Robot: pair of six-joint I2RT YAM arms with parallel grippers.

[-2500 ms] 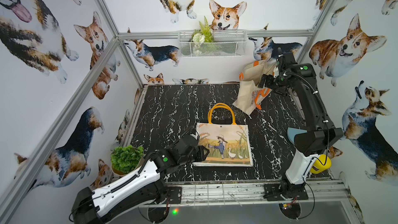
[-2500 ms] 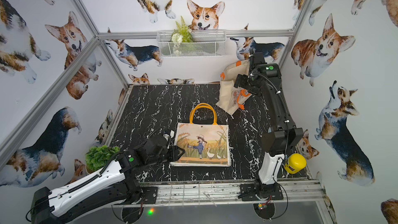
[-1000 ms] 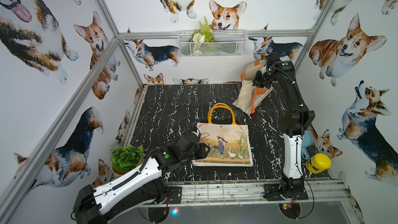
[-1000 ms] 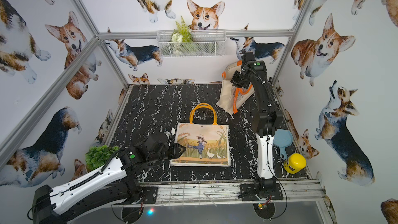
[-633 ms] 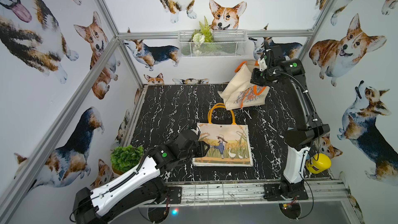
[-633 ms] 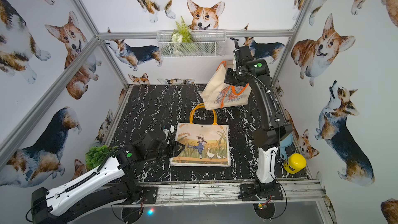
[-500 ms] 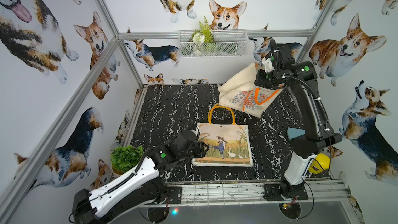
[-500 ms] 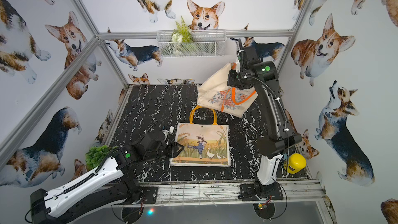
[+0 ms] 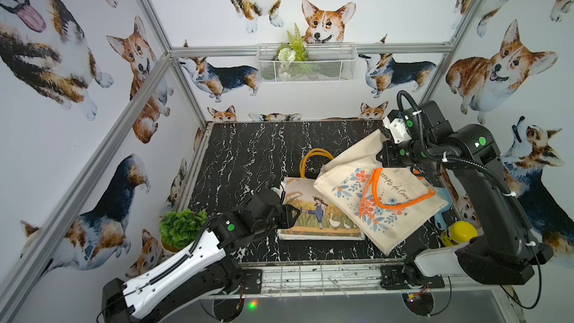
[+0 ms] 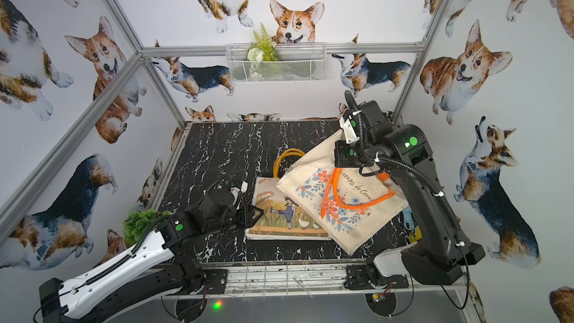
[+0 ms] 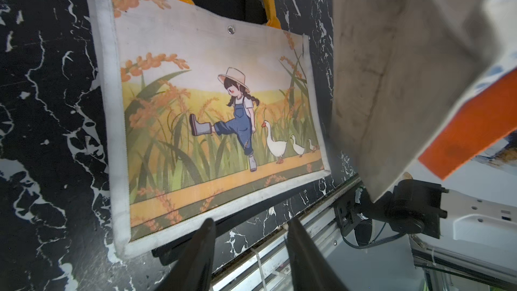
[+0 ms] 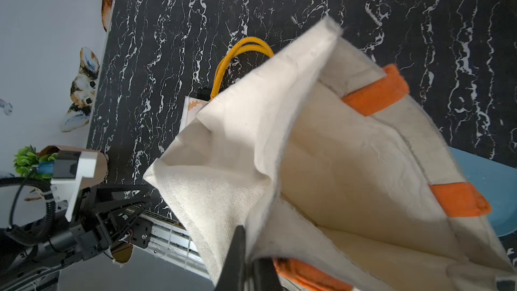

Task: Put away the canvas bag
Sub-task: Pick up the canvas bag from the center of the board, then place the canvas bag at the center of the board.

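Right pincer [image 12: 249, 258] is clamped narrow on the top rim of the cream floral canvas bag [image 9: 394, 228]. The bag hangs in the air, tilted, mouth sagging open toward the wrist camera, one orange handle [image 12: 375, 93] loose over the printed outer face. Its lower corner droops over the right part of the picture tote [image 9: 312, 212], which lies flat on the tabletop [image 9: 248, 150] with its yellow handles pointing to the back wall. Can't tell whether the two bags touch. Left pincer [image 11: 251, 223] is half spread, empty, and hovers just beside the tote's near-left edge. Likely risks: the grip is only a pinch of one fabric layer at the edge, so a fast swing could let the cloth slip out. The dangling corner could drag the tote or snag its handles if the bag is lowered here. It could also sweep the yellow object [image 9: 459, 233] at the right edge. The left arm sits close under the hanging cloth, so the arms could tangle if both move in.
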